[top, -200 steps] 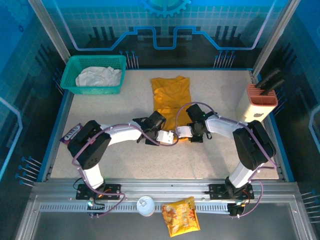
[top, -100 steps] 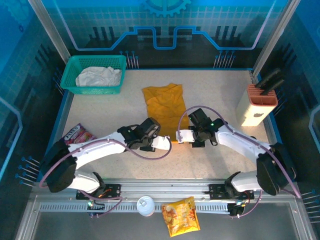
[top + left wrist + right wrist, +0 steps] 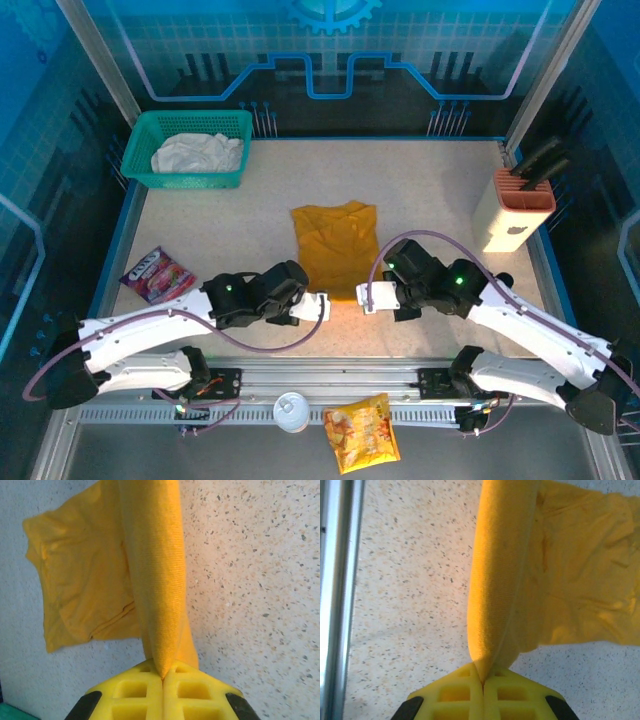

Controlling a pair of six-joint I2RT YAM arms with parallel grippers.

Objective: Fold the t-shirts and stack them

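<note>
So the mustard orange-yellow soft cloth t-shirt [image 3: 336,245] is lying on the speckled beige table [image 3: 440,190], roughly in the middle and a bit towards the near side, with its near edge lifted off the surface. The left hand [image 3: 318,306] has its yellow pads pressed together on the left corner of that edge. The right hand [image 3: 368,296] is clamped the same way on the right corner, and the two hands sit side by side with a small gap between them. From each wrist camera you can see the cloth pinched into a narrow ridge running up from the closed pads, while the rest of the shirt lies rumpled on the table beyond. The off-white cloth t-shirt [image 3: 197,153] sits bunched up inside the teal plastic mesh basket [image 3: 185,180] at the far left corner, well apart from the yellow one. A glossy pink snack packet [image 3: 155,273] lies near the left edge
</note>
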